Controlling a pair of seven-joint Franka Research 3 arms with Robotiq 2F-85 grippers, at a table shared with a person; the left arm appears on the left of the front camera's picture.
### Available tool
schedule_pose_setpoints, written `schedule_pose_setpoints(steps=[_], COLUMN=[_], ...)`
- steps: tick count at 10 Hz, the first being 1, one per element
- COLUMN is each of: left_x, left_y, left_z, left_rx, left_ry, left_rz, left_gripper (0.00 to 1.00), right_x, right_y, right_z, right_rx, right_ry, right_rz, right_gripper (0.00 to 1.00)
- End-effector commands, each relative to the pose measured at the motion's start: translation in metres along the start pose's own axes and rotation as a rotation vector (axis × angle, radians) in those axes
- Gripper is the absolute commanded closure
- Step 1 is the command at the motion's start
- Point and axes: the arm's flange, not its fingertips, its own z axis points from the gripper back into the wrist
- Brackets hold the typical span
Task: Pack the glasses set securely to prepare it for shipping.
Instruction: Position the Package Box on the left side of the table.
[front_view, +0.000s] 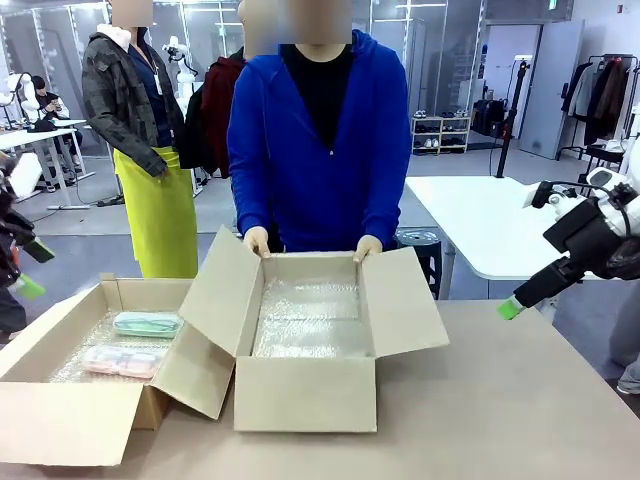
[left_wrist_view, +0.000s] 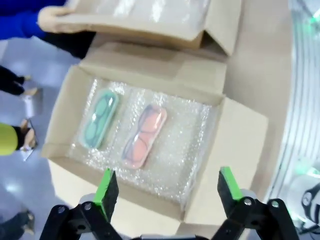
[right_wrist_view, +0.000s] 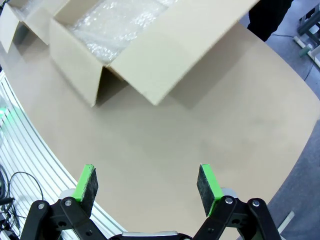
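Left gripper (left_wrist_view: 163, 192): we see its green-padded fingers spread wide, nothing between them and touching nothing; it hangs above the left box.
Right gripper (right_wrist_view: 146, 183): we find it wide open as well, empty, hovering over bare table (right_wrist_view: 210, 120) with the middle box's flap ahead of it and to its left.
Left box (left_wrist_view: 240, 145): an open cardboard box straight ahead of the left gripper, flaps folded out, its floor lined with bubble wrap (left_wrist_view: 195, 150).
Mint-green case (left_wrist_view: 99, 118): we see it lying flat on the bubble wrap inside the left box, ahead of the left finger in the left wrist view; the outline of glasses shows through the lid.
Pink case (left_wrist_view: 144, 136): lying flat just beside the mint-green one, roughly parallel and not touching it, nearer the midline between the left gripper's fingers; semi-clear, with glasses visible inside.
Middle box (front_view: 310, 390): a second open box, beyond the left box from the left gripper; we see only bubble wrap in it.
Person's hands (front_view: 257, 240): both rest on the far rim of the middle box.
Writing: we can read no label or print on the boxes or cases.
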Motion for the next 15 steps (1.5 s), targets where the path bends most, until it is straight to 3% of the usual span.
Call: schedule_pose_setpoints(steps=[1,5,6,15], left_x=[-0.002,-0.013,-0.009,-0.009], left_y=[-0.008,-0.008,-0.005,-0.005], left_z=[-0.009,-0.008,-0.012,-0.012], left_rx=[0.042,-0.035,0.018,0.018], left_ry=[0.062,0.039,0.075,0.075], left_rz=[0.091,0.214,0.165,0.165], left_gripper=[0.00,0.00,0.00,0.00], right_x=[0.000,0.000,0.000,0.000], right_y=[0.001,0.001,0.001,0.001], right_z=[0.001,0.001,0.001,0.001], right_rx=[-0.016,-0.016,-0.016,-0.016], right_ry=[0.003,0.003,0.003,0.003], right_rz=[-0.007,-0.007,-0.007,-0.007], right_gripper=[0.00,0.00,0.00,0.00])
